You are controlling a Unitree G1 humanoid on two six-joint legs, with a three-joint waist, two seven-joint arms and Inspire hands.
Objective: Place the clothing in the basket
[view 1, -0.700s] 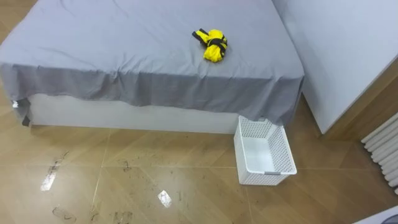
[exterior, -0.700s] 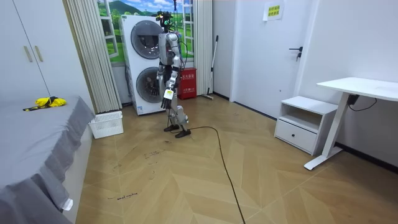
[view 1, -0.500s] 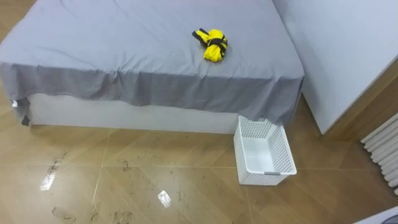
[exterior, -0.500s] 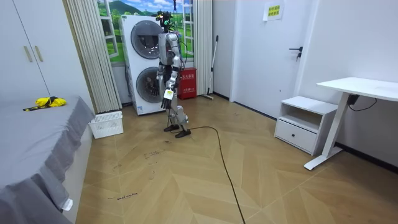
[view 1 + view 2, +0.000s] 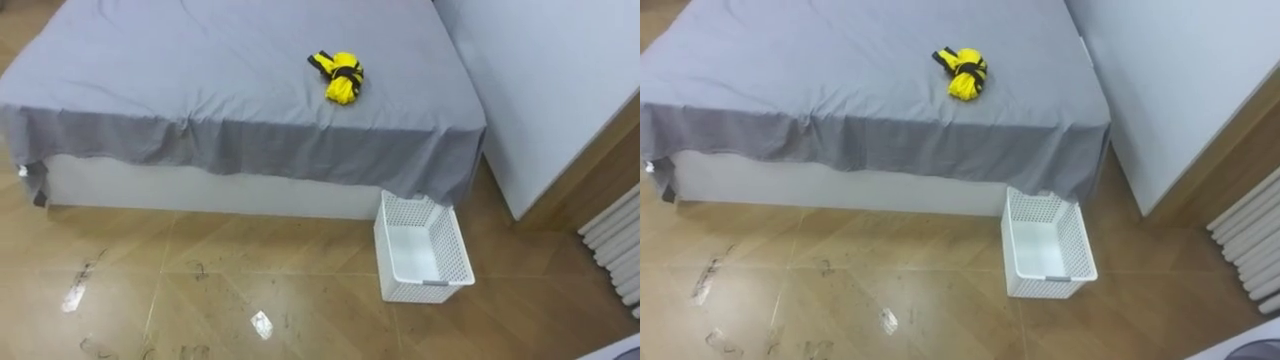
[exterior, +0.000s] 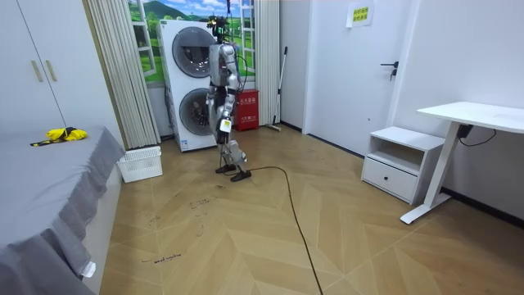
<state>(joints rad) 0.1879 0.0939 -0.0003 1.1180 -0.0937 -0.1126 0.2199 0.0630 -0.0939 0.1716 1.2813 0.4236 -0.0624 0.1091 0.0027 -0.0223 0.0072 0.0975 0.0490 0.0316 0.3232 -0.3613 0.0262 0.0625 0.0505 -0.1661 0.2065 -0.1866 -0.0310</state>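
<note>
Clothes (image 5: 338, 76) on bed (image 5: 180, 70), far from robot hand (image 6: 221, 125).

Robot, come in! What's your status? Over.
Left hand hanging down. Yellow clothes bundled on bed. Basket empty on floor beside bed. Nothing blocking.

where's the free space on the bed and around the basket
The bed is bare everywhere left of the yellow clothes and along its front edge. The white basket is empty inside. It is crowded only where the basket stands close against the bed's right front corner.
</note>
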